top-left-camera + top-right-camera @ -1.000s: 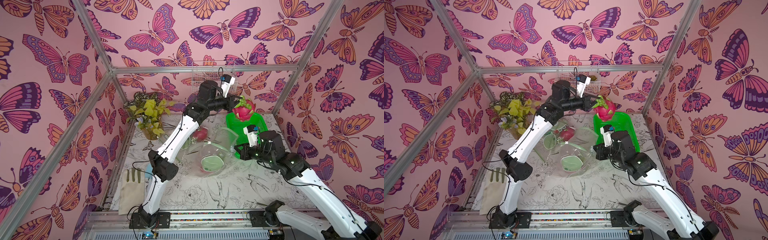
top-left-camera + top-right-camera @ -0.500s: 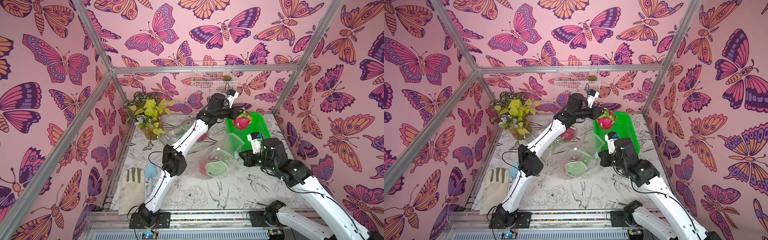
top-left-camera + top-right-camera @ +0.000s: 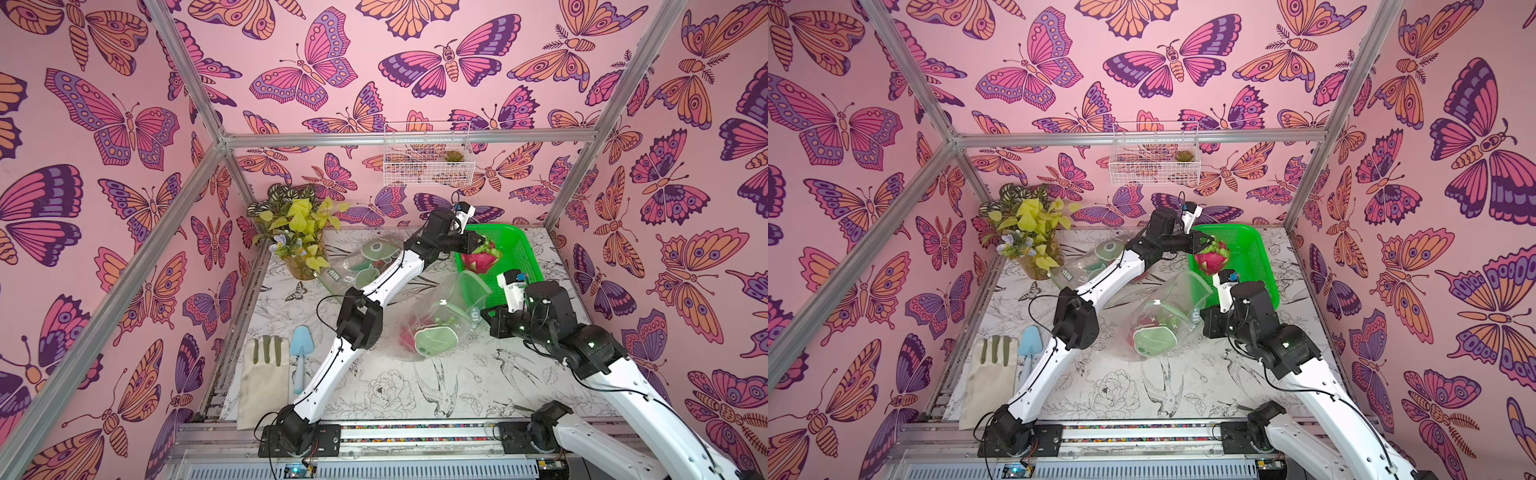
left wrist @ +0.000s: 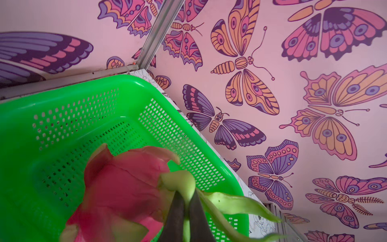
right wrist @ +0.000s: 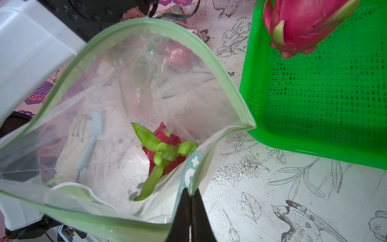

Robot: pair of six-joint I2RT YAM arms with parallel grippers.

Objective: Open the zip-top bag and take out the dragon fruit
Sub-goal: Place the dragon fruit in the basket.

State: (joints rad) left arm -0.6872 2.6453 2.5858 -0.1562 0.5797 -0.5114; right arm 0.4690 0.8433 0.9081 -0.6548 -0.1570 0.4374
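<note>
Butterfly-print pink walls box in a white table (image 3: 415, 395) drawn with birds and flowers. In both top views I count two clear zip bags, one green basket (image 3: 525, 249), one potted plant (image 3: 299, 224), one glove (image 3: 264, 374), one trowel (image 3: 300, 345) and one wire rack (image 3: 428, 166) on the back wall. My left gripper (image 3: 478, 244) reaches over the basket, jaws pressed together on the leafy crown of the hanging fruit (image 3: 478, 261). That fruit dangles crown up and blunt end down, its long axis close to upright. My right gripper (image 3: 484, 313) pinches the mouth of the front bag (image 3: 453, 299), and the bagged fruit (image 3: 409, 332) lies at its bottom. The back bag (image 3: 353, 266) lies beside the plant, holding a red shape I cannot make out.

From the left wrist, both fingers (image 4: 176, 213) clamp one green scale. The hanging fruit (image 4: 123, 184) is over the basket (image 4: 83, 100) floor; whether it touches, I cannot tell.

From the right wrist, the jaws are shut on the front bag's (image 5: 188, 100) green rim and the mouth gapes wide. One bagged fruit (image 5: 165, 146) points its green scales toward the opening, long axis running from bottom to mouth.
</note>
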